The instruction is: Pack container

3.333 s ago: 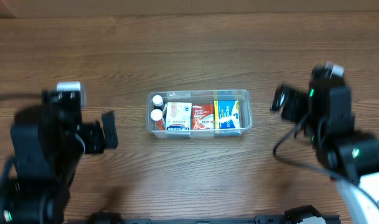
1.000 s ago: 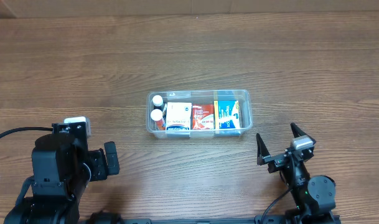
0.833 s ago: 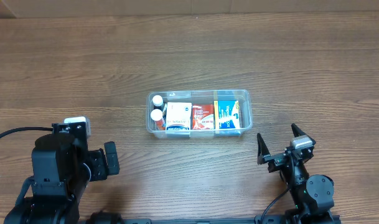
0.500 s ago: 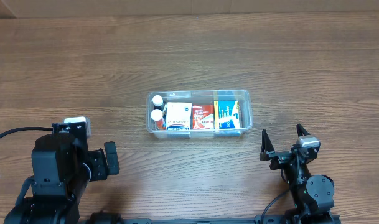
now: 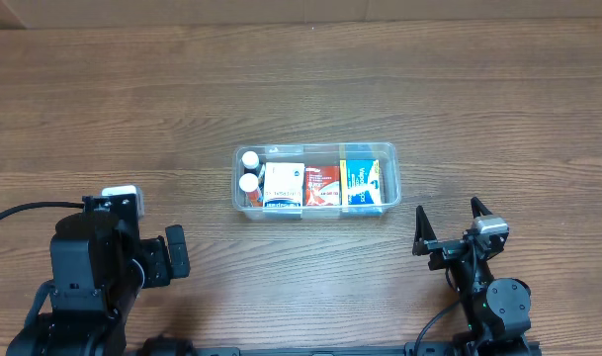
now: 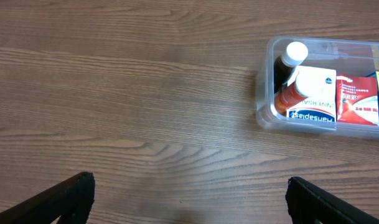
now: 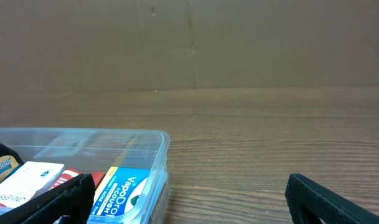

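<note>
Overhead, the container (image 5: 320,146) lies near the middle of the wooden table (image 5: 301,69), its long side running left to right. It is filled from end to end: two white-capped bottles (image 5: 249,158) at its left end, then a white box (image 5: 284,185), a red box (image 5: 322,185) and a blue-and-yellow box (image 5: 362,183) at its right end. Both arms sit at the near edge of the table, well apart from the tub. The left arm (image 5: 83,267) is at the near left and the right gripper (image 5: 447,225) at the near right, with its two dark fingers spread wide and pointing past the container's right end toward the far edge of the table. Nothing lies between those fingers. The left wrist view shows the left gripper (image 6: 189,180) just as wide apart — one finger in each lower corner, only bare wood grain between them — with the container at the upper right. Its bottles are nearest the camera, one with a dark body and one with an orange-red body leaning against the white box. The right wrist view looks low across the table: the container's clear rounded corner stands at the lower left with the blue-and-yellow box pressed against its end wall, and a plain brown wall (image 7: 189,43) rises behind the tabletop.
</note>
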